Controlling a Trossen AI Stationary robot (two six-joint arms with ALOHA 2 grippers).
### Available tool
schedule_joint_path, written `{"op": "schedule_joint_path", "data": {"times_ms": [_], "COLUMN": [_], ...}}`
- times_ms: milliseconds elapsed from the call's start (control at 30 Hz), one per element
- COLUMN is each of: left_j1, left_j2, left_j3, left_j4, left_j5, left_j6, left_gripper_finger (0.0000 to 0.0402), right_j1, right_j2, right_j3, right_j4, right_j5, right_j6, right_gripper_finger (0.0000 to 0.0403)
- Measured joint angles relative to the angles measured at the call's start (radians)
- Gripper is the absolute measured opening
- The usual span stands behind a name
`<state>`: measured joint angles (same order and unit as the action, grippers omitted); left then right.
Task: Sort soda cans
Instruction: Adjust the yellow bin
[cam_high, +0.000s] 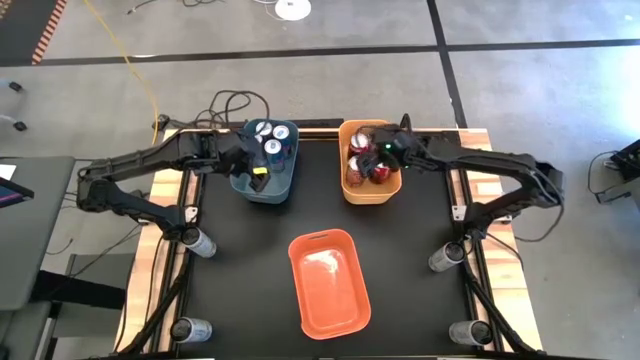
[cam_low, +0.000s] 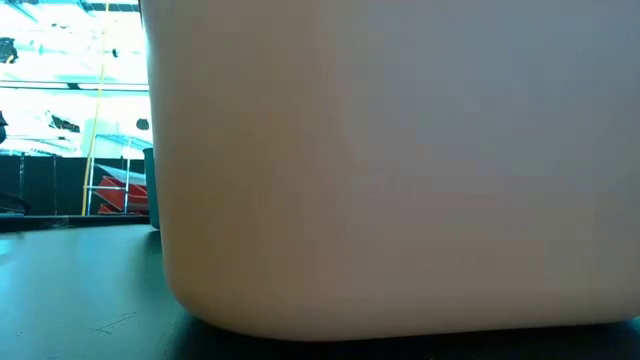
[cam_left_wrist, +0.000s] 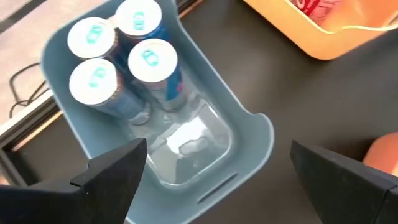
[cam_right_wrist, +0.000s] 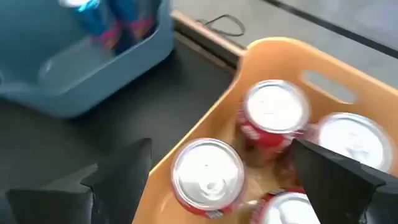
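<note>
High view: left tool (cam_high: 262, 172) hangs wide open over the blue bin (cam_high: 281, 187) of blue cans (cam_high: 271, 132); right tool (cam_high: 378, 152), empty and wide, over red cans (cam_high: 364, 166) in the yellow bin (cam_high: 367, 193).

High cam looks straight down on the whole worktop (cam_high: 250, 290), both arms, w/ floor all round. Low cam sits at worktop level facing across, but an orange bin (cam_low: 400, 160) right up against the lens fills nearly the whole shot. Left wrist cam looks down close on the blue bin (cam_left_wrist: 249, 134); right wrist cam close over the yellow bin (cam_right_wrist: 205, 134); each also catches the other's bin, and the high cam has both.
</note>
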<state>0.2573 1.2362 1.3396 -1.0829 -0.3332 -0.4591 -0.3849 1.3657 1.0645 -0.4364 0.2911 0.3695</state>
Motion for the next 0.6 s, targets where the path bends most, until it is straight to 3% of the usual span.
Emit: {"op": "schedule_joint_path", "data": {"times_ms": [267,400,600], "left_j1": [0.088,0.148,0.223], "left_j2": [0.0,0.0,0.0], "left_j3": [0.0,0.0,0.0], "left_j4": [-0.012,-0.034,-0.036], "left_j5": [-0.019,-0.036,0.031], "left_j6": [0.021,0.083,0.142], "left_gripper_finger": [0.0371,0.0357,0.0305], "right_j1": [-0.115,-0.196,-0.274], "right_j2": [-0.145,-0.153,-0.092], "right_j3": [0.001,0.0,0.0], "right_j4": [-0.236,-0.387,-0.444], "right_j5": [0.136,0.143,0.139], "right_j6": [0.211,0.232,0.279], "right_gripper_finger": [0.0355,0.0301,0.0187]}}
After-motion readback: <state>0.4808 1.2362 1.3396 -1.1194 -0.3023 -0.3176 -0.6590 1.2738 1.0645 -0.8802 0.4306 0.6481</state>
